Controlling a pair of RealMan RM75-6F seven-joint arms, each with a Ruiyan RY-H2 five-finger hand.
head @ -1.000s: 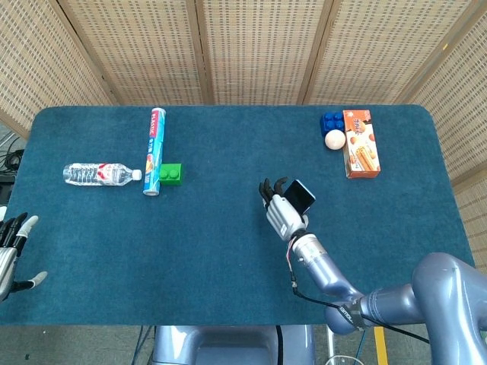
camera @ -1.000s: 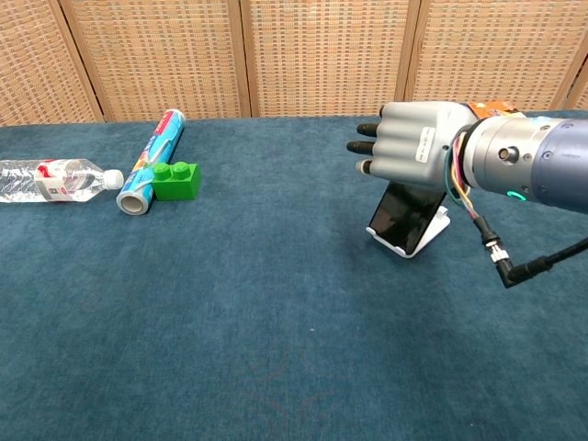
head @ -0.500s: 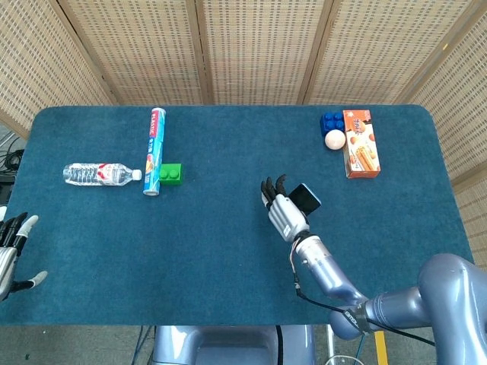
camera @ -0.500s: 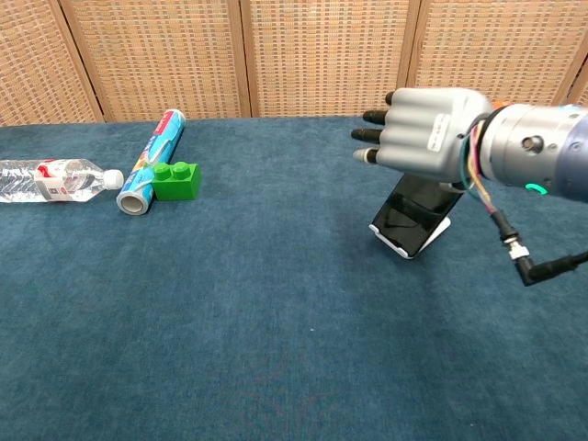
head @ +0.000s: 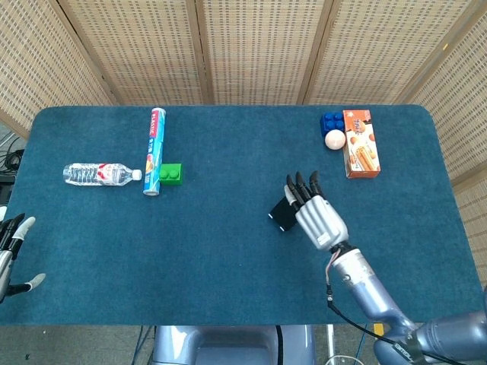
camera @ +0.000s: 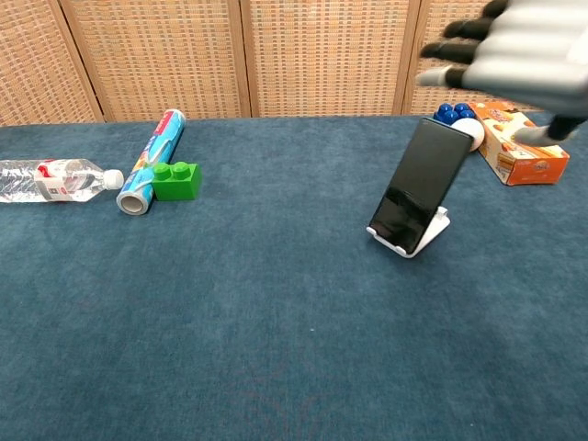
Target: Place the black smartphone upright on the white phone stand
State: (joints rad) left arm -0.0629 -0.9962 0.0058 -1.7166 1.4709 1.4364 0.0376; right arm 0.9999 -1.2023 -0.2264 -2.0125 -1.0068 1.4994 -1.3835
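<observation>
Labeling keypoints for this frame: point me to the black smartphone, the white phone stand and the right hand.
black smartphone (camera: 419, 182), chest view, middle of its dark screen.
white phone stand (camera: 432, 232), chest view, right side of the base showing beside the phone's lower edge.
right hand (head: 318, 217), head view, back of the hand.

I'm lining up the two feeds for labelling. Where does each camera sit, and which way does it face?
Head view: high above the near edge, looking steeply down on the blue-carpeted table; shows the right hand with its forearm, and the left hand at the left border.
Chest view: above the table, looking down across it at a slant, facing the wicker screens; only the right hand, raised top right.
Shared: black smartphone leaning on the white phone stand, green toy brick, orange snack box.
</observation>
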